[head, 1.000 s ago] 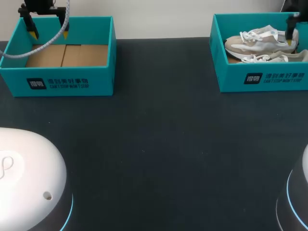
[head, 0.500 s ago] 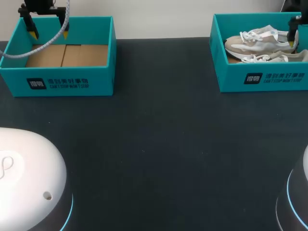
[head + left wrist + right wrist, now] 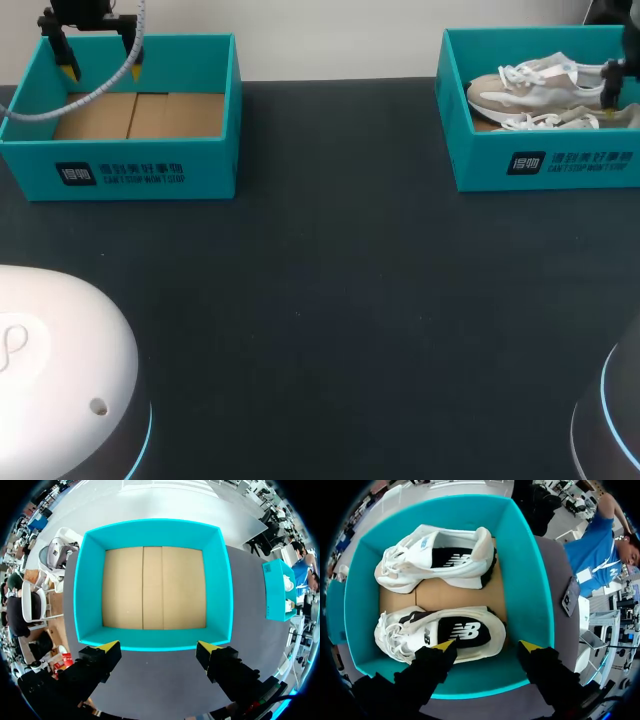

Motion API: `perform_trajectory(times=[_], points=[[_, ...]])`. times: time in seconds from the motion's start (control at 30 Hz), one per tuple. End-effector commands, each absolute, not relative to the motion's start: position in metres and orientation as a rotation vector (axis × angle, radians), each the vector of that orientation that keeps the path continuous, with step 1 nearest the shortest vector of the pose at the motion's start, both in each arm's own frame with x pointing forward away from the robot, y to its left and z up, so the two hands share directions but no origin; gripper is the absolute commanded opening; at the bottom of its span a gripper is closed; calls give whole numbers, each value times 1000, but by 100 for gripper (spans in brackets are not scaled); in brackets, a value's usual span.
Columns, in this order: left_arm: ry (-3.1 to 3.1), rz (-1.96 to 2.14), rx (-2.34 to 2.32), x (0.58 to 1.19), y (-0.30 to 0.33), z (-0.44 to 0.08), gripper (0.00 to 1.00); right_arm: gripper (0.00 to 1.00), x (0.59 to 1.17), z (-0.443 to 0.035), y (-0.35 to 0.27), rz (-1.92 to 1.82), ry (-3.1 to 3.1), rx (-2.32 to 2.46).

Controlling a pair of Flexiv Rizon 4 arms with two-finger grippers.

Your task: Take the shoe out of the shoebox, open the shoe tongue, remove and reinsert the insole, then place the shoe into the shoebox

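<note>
Right gripper (image 3: 487,645) jaws apart over near shoe (image 3: 420,630) in shoebox (image 3: 527,590). Looks light, upper soft; I'd grab the stiffer heel rim. Left gripper (image 3: 157,649) jaws apart.

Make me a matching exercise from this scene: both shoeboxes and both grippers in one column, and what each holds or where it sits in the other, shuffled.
1. left shoebox
2. right shoebox
3. left gripper
4. right gripper

A. jaws open over a shoe
B. holds two shoes
C. bare cardboard floor, nothing inside
D. jaws open above the empty box

Pairs: 1-C, 2-B, 3-D, 4-A
</note>
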State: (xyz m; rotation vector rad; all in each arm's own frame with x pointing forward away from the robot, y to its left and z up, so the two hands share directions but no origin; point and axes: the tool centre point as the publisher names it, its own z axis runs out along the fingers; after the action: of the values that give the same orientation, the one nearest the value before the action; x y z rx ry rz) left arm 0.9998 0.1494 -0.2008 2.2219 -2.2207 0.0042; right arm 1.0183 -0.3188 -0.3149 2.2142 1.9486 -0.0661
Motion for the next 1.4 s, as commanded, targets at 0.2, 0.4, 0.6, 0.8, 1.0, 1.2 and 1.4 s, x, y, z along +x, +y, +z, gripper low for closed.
perform_trajectory(times=[0.2, 0.4, 0.6, 0.8, 1.0, 1.2, 1.4], points=[[-2221, 3, 2222, 1000, 150, -201, 100, 58, 1027, -327, -330, -76, 1940, 2222], [-2221, 3, 2222, 1000, 150, -201, 100, 57, 1034, -340, -334, -71, 1942, 2226], [-2221, 3, 2222, 1000, 150, -201, 100, 52, 1036, -353, -336, -91, 1948, 2226], [-2221, 3, 2222, 1000, 150, -201, 100, 43, 1037, -365, -340, -114, 1947, 2215], [-2221, 3, 2222, 1000, 150, -201, 100, 0, 1036, -373, -346, -128, 1905, 2229], [-2221, 3, 2222, 1000, 150, -201, 100, 0, 1032, -374, -348, -146, 1880, 2222], [-2221, 3, 2222, 1000, 150, -201, 100, 0, 1028, -352, -352, -139, 1883, 2170]])
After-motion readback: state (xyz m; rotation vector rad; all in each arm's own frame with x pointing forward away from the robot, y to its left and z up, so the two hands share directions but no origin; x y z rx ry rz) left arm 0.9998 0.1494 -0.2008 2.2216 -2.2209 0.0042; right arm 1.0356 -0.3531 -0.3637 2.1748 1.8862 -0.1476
